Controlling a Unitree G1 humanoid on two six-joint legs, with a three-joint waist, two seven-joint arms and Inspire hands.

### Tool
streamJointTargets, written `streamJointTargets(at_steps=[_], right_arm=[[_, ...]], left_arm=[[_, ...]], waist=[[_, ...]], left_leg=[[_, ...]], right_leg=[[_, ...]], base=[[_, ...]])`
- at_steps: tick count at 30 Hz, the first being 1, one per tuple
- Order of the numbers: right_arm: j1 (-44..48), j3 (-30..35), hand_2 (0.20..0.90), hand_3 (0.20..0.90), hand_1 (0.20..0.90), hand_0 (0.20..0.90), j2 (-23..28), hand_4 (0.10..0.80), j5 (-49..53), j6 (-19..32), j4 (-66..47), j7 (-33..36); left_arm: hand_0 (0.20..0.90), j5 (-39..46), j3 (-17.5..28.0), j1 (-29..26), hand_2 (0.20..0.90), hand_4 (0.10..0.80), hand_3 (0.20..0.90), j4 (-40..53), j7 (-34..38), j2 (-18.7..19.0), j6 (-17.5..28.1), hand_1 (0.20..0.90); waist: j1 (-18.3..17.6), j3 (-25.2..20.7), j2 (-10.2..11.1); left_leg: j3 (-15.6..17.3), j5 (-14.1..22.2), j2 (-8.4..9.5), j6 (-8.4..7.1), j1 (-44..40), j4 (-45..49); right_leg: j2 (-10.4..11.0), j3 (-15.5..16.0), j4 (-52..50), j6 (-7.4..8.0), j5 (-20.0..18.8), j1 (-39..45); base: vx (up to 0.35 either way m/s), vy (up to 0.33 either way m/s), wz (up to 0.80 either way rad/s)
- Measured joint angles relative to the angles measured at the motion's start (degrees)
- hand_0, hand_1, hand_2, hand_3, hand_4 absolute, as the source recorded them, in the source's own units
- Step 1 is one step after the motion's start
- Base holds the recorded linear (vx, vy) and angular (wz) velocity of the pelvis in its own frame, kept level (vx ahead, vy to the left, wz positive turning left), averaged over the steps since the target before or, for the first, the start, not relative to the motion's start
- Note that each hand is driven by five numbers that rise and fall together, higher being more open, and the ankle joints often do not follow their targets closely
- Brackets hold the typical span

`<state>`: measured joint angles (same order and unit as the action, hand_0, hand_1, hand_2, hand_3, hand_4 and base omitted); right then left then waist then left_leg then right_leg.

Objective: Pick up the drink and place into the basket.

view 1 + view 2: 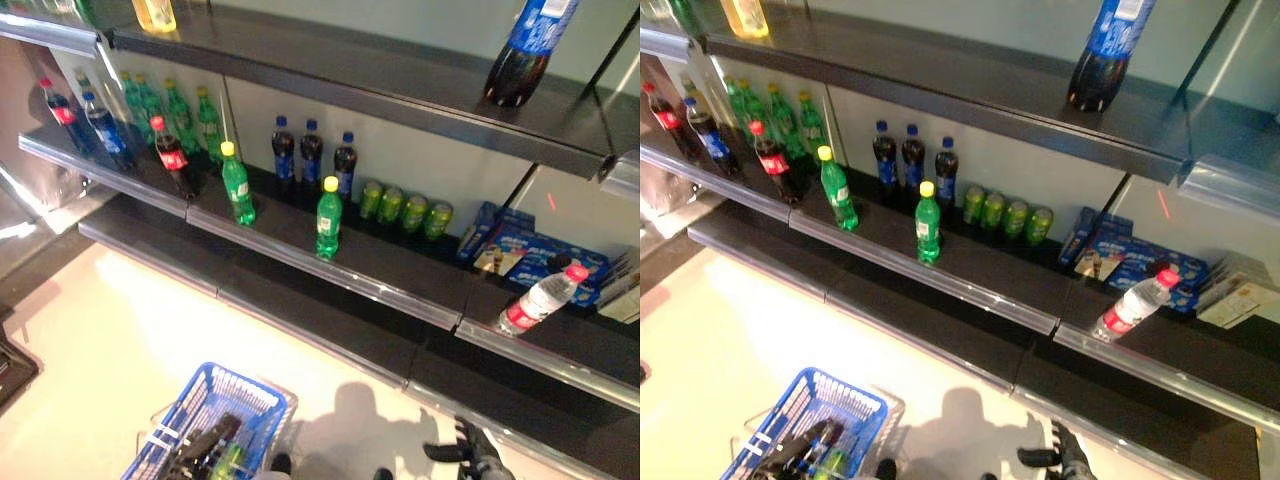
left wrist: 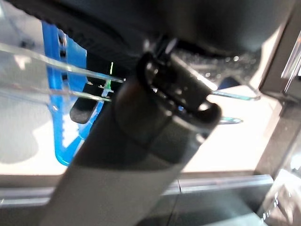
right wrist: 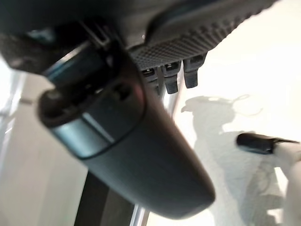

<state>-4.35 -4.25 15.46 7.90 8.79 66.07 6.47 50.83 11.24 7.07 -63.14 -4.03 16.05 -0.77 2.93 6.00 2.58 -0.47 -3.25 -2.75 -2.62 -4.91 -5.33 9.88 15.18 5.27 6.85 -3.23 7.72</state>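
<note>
The blue basket (image 1: 232, 402) hangs low at the lower left, with something green (image 1: 228, 462) inside it. My left hand (image 1: 205, 442) is shut on its thin wire handles (image 2: 56, 52); the left wrist view shows the thumb (image 2: 160, 108) curled over them. My right hand (image 1: 470, 452) is low at the lower right, below the shelves, with fingers spread and holding nothing. In the right wrist view its fingers (image 3: 171, 77) are straight. Green bottles with yellow caps (image 1: 328, 218) stand at the front of the middle shelf (image 1: 400, 285), far above both hands.
The middle shelf also holds a red-capped cola bottle (image 1: 172, 158), dark bottles with blue caps (image 1: 311, 155), green cans (image 1: 405, 212), blue boxes (image 1: 520, 245) and a water bottle (image 1: 542, 298) standing upright. A large dark bottle (image 1: 525, 50) stands on the upper shelf. A lower shelf (image 1: 330, 335) juts out.
</note>
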Motion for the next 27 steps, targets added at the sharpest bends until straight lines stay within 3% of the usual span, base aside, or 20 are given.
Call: streamJointTargets(at_steps=[8,19,24,25,27], right_arm=[[-0.91,0.02,0.9,0.9,0.9,0.9,0.0,0.8,-0.97,-1.64,3.51,-0.51],[0.13,-1.66,0.9,0.9,0.9,0.9,-0.02,0.8,-1.33,-2.12,3.46,-1.1],[0.8,-3.81,0.9,0.9,0.9,0.9,0.06,0.8,-3.29,-1.8,3.44,-1.8],[0.8,-3.85,0.9,0.9,0.9,0.9,0.09,0.8,-3.59,-1.59,3.4,-1.8],[0.85,-3.93,0.9,0.9,0.9,0.9,0.55,0.8,-4.84,-1.62,2.86,-1.81]], left_arm=[[0.3,0.1,0.43,0.4,0.3,0.1,0.2,-4.4,-1.96,0.68,-0.3,0.3],[0.3,0.09,-3.89,-0.26,0.3,0.1,0.2,-4.31,-2.69,1.28,-0.59,0.3],[0.3,0.12,-4.7,-1.08,0.3,0.1,0.2,-3.59,-3.11,0.85,-0.08,0.3],[0.3,0.08,-4.85,-1.94,0.3,0.1,0.2,-3.59,-3.17,0.66,0.28,0.3],[0.3,-0.16,-5.17,-4.27,0.3,0.1,0.2,-3.61,-3.17,1.3,0.76,0.3]], waist=[[0.01,-2.81,-0.01],[0.0,-2.85,-0.38],[0.12,-2.0,-1.65],[-0.05,-1.42,-2.09],[-0.22,0.69,-2.98]], left_leg=[[1.62,0.1,-0.42,-0.26,-0.02,-0.01],[1.1,-0.27,-0.92,-0.32,-0.07,0.06],[-0.33,-1.07,-1.63,-1.49,1.38,0.3],[1.23,-0.99,-2.44,-1.66,2.34,0.08],[11.59,-0.71,-5.83,-1.26,3.19,0.09]], right_leg=[[-0.06,-0.09,0.0,0.2,0.15,0.01],[-0.73,-0.04,-1.71,-0.26,0.57,-0.89],[-1.5,0.59,-2.54,-0.24,1.53,-0.93],[-1.57,1.52,-2.15,-0.62,1.58,-0.85],[-1.78,4.41,-1.87,-1.6,1.27,-0.44]], base=[[-0.005,-0.009,0.0],[-0.072,-0.085,0.01],[-0.175,-0.072,0.2],[-0.188,0.071,0.6],[-0.17,0.146,0.75]])
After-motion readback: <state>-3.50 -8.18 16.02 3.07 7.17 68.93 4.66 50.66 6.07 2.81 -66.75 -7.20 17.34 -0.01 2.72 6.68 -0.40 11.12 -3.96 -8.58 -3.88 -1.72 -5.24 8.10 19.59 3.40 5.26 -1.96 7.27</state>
